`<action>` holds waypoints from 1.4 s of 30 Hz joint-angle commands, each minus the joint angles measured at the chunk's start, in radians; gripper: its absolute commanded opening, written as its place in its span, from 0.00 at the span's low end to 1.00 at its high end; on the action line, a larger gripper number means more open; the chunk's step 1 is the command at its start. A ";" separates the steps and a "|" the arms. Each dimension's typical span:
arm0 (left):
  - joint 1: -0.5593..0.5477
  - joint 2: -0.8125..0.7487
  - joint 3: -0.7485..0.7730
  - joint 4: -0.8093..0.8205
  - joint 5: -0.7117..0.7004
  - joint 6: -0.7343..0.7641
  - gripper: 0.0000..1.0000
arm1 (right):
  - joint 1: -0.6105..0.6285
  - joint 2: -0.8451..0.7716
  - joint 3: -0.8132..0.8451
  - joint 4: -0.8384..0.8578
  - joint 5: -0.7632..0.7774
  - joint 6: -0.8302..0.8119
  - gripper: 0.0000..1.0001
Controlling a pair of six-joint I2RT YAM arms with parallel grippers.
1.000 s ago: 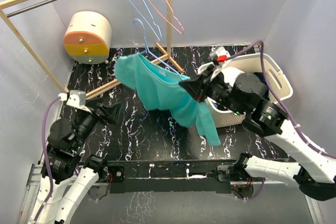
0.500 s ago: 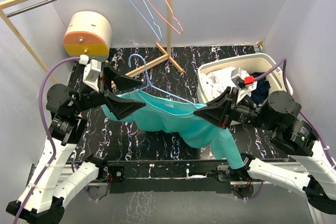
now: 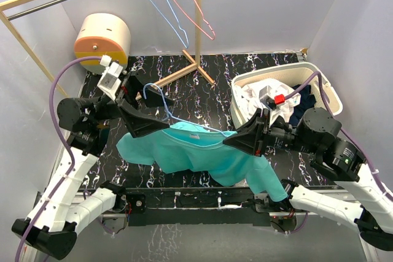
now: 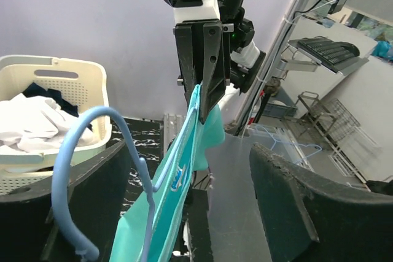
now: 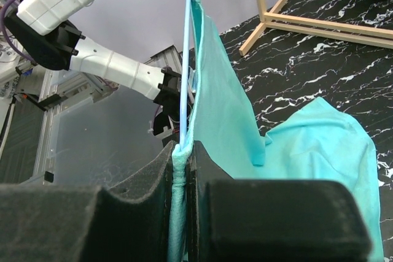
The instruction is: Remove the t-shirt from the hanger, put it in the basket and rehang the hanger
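Right claw (image 5: 182, 151) is pinched tight on the teal t-shirt (image 3: 196, 154) shoulder plus the hanger (image 3: 157, 90) wire, up over the table's (image 3: 245, 78) near edge. Left claw (image 4: 190, 148) gapes wide around the hook end, holding nothing. The fabric's light and floppy, so I'd grab the collar.

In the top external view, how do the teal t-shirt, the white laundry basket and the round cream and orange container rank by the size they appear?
1. teal t-shirt, which has the widest spread.
2. white laundry basket, though it is partly hidden.
3. round cream and orange container, clearly the smallest.
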 commanded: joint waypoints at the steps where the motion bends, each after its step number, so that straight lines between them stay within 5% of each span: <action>1: 0.005 0.021 -0.021 0.127 0.046 -0.096 0.71 | 0.001 -0.005 0.009 0.117 -0.025 0.009 0.08; 4: 0.005 0.026 -0.035 0.115 0.058 -0.098 0.52 | 0.001 -0.002 0.006 0.132 -0.028 0.017 0.08; 6: 0.004 0.024 -0.040 0.105 0.068 -0.098 0.09 | 0.000 -0.002 0.004 0.133 -0.024 0.018 0.08; 7: 0.005 0.021 -0.041 0.088 0.068 -0.087 0.00 | 0.000 -0.002 0.004 0.132 -0.020 0.019 0.08; 14: 0.005 -0.018 0.006 -0.117 0.047 0.049 0.00 | 0.000 -0.014 -0.014 0.088 0.011 0.008 0.11; 19: 0.005 -0.033 0.052 -0.226 0.022 0.113 0.00 | -0.001 -0.035 -0.009 -0.055 0.020 -0.032 0.56; 22: 0.005 -0.036 0.075 -0.274 0.014 0.143 0.00 | 0.001 -0.069 -0.001 -0.147 0.036 -0.046 0.63; 26: 0.005 -0.033 0.084 -0.277 0.010 0.146 0.00 | 0.000 -0.121 0.001 -0.240 0.060 -0.047 0.61; 30: 0.005 -0.028 0.084 -0.270 0.011 0.142 0.00 | 0.000 -0.135 0.025 -0.311 0.163 -0.048 0.28; 34: 0.005 -0.029 0.087 -0.286 0.007 0.152 0.00 | 0.001 -0.142 0.073 -0.374 0.311 -0.048 0.09; 42: 0.005 -0.031 0.104 -0.304 -0.003 0.167 0.00 | 0.000 -0.171 0.122 -0.472 0.714 0.042 0.08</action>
